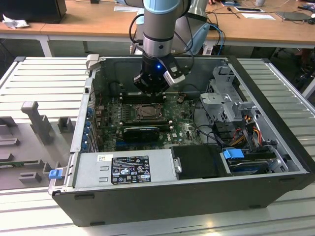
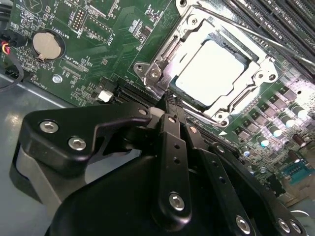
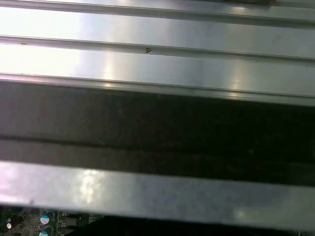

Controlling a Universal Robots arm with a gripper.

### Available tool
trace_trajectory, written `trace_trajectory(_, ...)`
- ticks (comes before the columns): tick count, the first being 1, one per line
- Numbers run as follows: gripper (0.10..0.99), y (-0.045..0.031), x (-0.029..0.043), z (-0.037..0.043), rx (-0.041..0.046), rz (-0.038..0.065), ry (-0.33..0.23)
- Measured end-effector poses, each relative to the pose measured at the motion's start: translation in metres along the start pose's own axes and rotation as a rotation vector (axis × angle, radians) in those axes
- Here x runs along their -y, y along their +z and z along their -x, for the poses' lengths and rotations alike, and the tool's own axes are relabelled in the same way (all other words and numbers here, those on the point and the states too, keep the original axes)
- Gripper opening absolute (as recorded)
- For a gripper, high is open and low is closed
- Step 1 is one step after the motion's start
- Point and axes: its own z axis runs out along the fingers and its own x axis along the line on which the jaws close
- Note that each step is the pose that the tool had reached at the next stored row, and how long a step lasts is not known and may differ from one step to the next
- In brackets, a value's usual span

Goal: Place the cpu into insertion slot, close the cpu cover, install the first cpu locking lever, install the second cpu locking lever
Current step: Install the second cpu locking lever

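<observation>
The cpu [image 2: 211, 71] lies flat in the insertion slot [image 2: 156, 73], its pale face showing through the cut-out of the cpu cover [image 2: 241, 101], which lies down over it. A thin wire lever [image 2: 231, 22] runs along one side of the socket. My gripper [image 2: 168, 103] is shut with nothing between its black fingers [image 2: 172, 142], and the tips hover close to one corner of the socket. In the exterior view the gripper [image 1: 151, 91] hangs inside the open computer case just behind the insertion slot [image 1: 147, 112].
A grey power supply [image 1: 123, 169] fills the case's near side, with a drive cage [image 1: 224, 98] and cables at the exterior view's right. A black card [image 1: 142, 132] sits in front of the socket. A coin battery [image 2: 47, 45] and memory slots [image 2: 275, 19] flank it. The ribbed table [image 3: 157, 29] surrounds the case.
</observation>
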Motion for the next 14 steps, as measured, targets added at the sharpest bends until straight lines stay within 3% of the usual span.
trace_trajectory(1,0.106,-0.0008,0.0003,-0.0001,-0.0002,0.000,0.000)
trace_trajectory(2,0.106,-0.0117,-0.0001,-0.0001,0.0000,0.000,0.000)
trace_trajectory(3,0.106,-0.0176,-0.0002,-0.0002,0.0001,0.000,0.000)
trace_trajectory(6,0.106,-0.0299,-0.0006,-0.0003,0.0000,0.000,0.000)
trace_trajectory(14,0.106,-0.0306,0.0093,-0.0010,0.0000,0.000,0.000)
